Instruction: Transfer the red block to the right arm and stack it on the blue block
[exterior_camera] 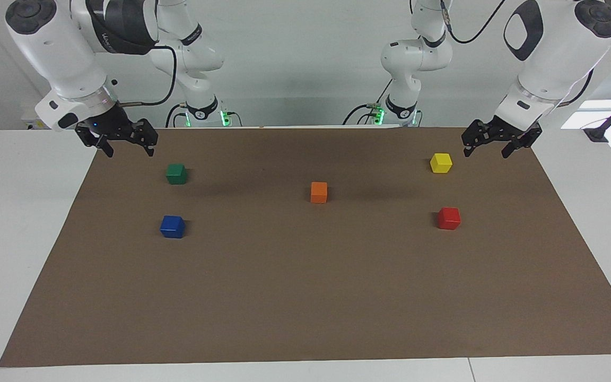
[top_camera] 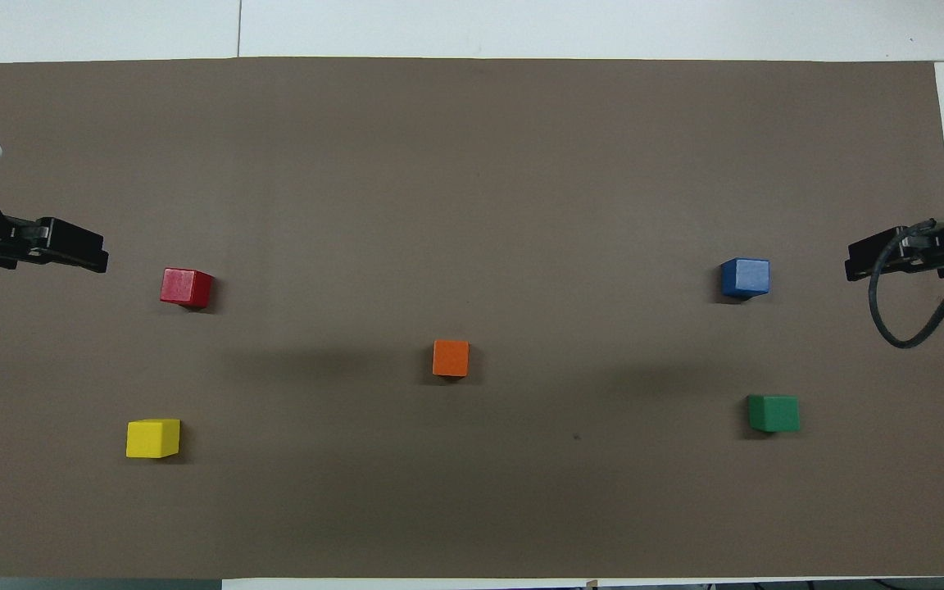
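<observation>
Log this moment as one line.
left gripper open, empty | right gripper open, empty | red block on mat | blue block bare

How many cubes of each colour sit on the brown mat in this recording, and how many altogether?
red block: 1
blue block: 1
green cube: 1
orange cube: 1
yellow cube: 1
Total: 5 cubes, all apart from one another on the brown mat, none stacked and none in a claw.
</observation>
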`<state>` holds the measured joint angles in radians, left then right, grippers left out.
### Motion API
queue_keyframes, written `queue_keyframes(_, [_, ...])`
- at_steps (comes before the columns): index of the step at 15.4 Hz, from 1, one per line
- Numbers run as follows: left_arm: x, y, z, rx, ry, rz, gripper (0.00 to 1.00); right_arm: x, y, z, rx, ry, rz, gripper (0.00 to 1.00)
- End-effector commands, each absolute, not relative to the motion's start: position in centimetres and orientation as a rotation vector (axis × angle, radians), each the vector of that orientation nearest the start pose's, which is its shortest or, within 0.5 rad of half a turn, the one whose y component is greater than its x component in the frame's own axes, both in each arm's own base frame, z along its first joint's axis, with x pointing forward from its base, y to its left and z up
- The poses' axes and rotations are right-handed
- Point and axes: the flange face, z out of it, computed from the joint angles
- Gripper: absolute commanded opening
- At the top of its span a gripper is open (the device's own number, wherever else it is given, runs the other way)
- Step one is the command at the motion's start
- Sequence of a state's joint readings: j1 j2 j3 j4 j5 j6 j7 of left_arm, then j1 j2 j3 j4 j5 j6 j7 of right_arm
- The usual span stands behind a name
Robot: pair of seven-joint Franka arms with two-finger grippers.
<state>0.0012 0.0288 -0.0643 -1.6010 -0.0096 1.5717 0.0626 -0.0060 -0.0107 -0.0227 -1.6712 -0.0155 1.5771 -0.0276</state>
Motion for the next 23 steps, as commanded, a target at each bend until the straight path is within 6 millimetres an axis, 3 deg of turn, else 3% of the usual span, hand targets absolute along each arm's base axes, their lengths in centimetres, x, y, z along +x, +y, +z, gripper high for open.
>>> queue_keyframes(1, [55.9, -3.9, 59.5, -3.147, 0.188, 0.106, 1.00, 54.3, -2.0, 58.5, -3.137, -0.020, 0.140, 1.00])
queue_keyframes(7, [55.9, -3.5, 59.5, -3.149, 0.171, 0.094, 1.00, 54.3, -2.0, 58.6, -3.137, -0.022, 0.137, 1.00])
queue_keyframes(10, [56.7, -2.8, 58.0, -3.150, 0.148, 0.013, 1.00, 54.3, -2.1, 58.6, -3.137, -0.022, 0.137, 1.00])
queue_keyframes(19, [57.3, -1.8, 43.1, -3.149, 0.121, -0.048, 1.00, 54.9, -2.1, 59.0, -3.137, -0.021, 0.075, 1.00])
queue_keyframes(21, [58.1, -1.9, 40.0, -3.152, 0.122, -0.010, 1.00, 55.0, -1.2, 59.1, -3.020, -0.008, 0.056, 1.00])
queue_keyframes(23, [57.5, -1.5, 38.0, -3.152, 0.112, -0.005, 1.00, 55.2, -0.6, 59.5, -2.902, 0.011, 0.017, 1.00])
